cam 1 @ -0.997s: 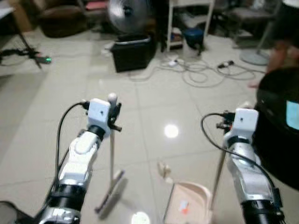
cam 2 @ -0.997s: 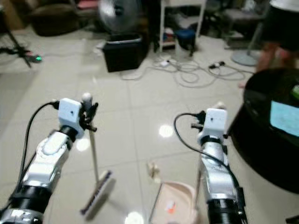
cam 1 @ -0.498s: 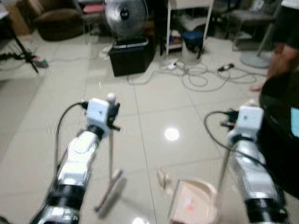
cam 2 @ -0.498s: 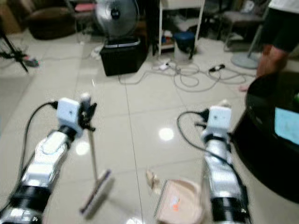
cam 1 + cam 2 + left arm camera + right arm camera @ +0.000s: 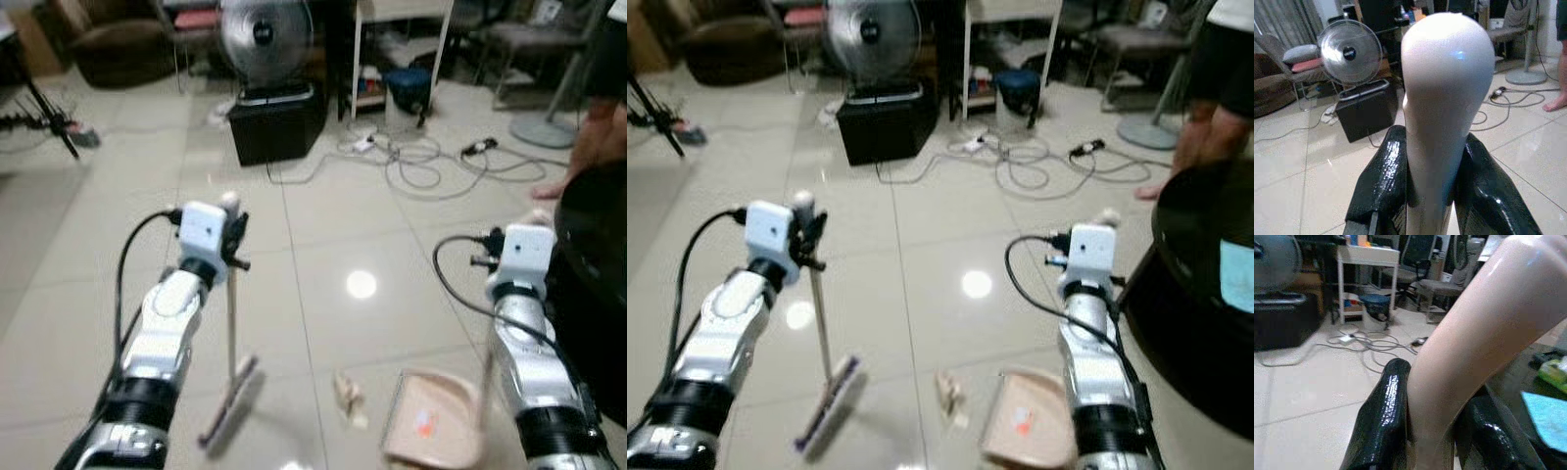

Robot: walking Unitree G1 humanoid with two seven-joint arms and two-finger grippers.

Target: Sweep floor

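My left gripper (image 5: 233, 242) is shut on the top of a white broom handle (image 5: 1444, 98), its black fingers (image 5: 1386, 171) pressed on both sides. The broom head (image 5: 230, 397) rests on the tiled floor below it. My right gripper (image 5: 1437, 377) is shut on the beige dustpan handle (image 5: 1484, 328). The dustpan (image 5: 431, 431) stands on the floor with an orange scrap (image 5: 423, 424) inside. A crumpled bit of paper (image 5: 348, 397) lies between the broom head and the dustpan, apart from both.
A black box (image 5: 277, 122) with a fan (image 5: 265, 34) on it stands ahead. Loose cables (image 5: 421, 162) and a blue bin (image 5: 405, 83) lie beyond. A dark round table (image 5: 598, 264) is close on my right. A person's legs (image 5: 593, 132) stand behind it.
The camera has shifted only a little. The dustpan has moved right, so a gap has opened between it and the crumpled paper. The broom stays in about the same place.
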